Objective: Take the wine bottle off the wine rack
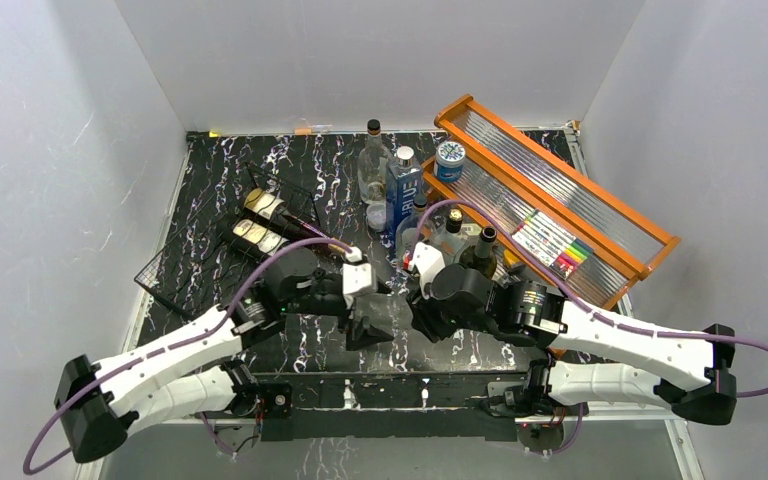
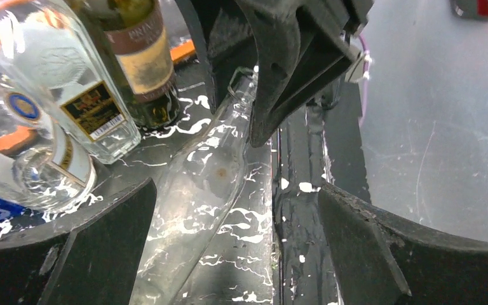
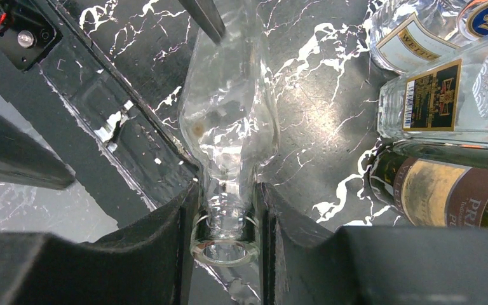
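Observation:
A clear, empty wine bottle (image 1: pixel 392 308) lies tilted low over the black marble table, between my two grippers. My right gripper (image 3: pixel 227 222) is shut on its neck just below the lip; its body (image 3: pixel 229 114) stretches away from that wrist camera. My left gripper (image 2: pixel 238 254) is open wide around the bottle's body (image 2: pixel 197 190), which runs close by the left finger. In the top view the left gripper (image 1: pixel 368 325) and right gripper (image 1: pixel 415 300) face each other. The black wire wine rack (image 1: pixel 175 265) sits at the left with two bottles (image 1: pixel 260 220) lying in it.
Several upright bottles (image 1: pixel 400 190) stand behind the grippers, among them a dark wine bottle (image 3: pixel 445 190) and a clear square bottle (image 3: pixel 445 101) close to the right wrist. An orange wood-framed shelf (image 1: pixel 560 200) lies at the back right. The table's front edge (image 2: pixel 298 190) runs in front of the bottle.

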